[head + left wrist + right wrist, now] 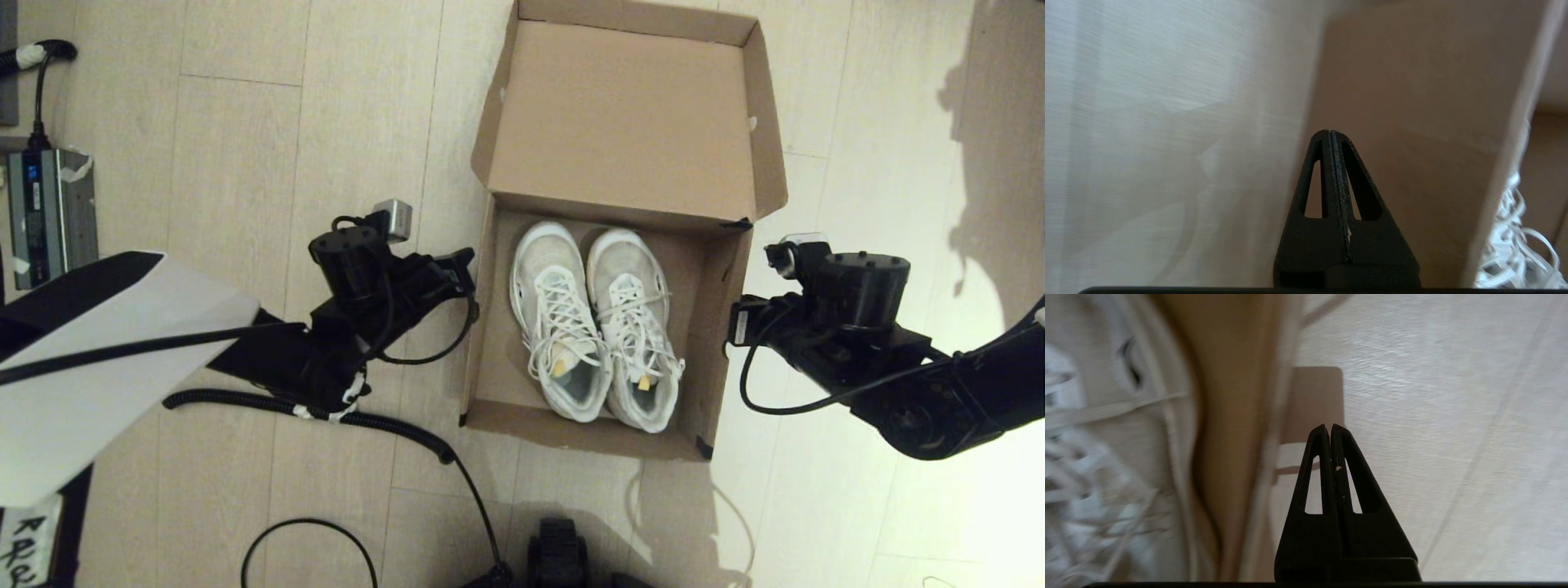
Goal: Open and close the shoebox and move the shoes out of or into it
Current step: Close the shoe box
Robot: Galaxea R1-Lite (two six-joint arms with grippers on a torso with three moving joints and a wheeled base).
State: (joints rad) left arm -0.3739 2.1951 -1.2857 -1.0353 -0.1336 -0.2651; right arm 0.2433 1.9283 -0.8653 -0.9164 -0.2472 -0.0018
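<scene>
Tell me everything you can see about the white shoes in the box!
The shoes are a pair of white lace-up sneakers with loose white laces, grey lining and little yellow tags on the tongues. They lie side by side, touching, upright on the floor of the open brown cardboard shoebox, toes toward its raised lid. Neither gripper touches them; the laces also peek into the left wrist view.

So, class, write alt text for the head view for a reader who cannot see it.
An open brown shoebox lies on a pale wood floor, lid folded back, with a pair of white shoes side by side inside. The left gripper and right gripper sit just outside its two long walls, both shut.
</scene>
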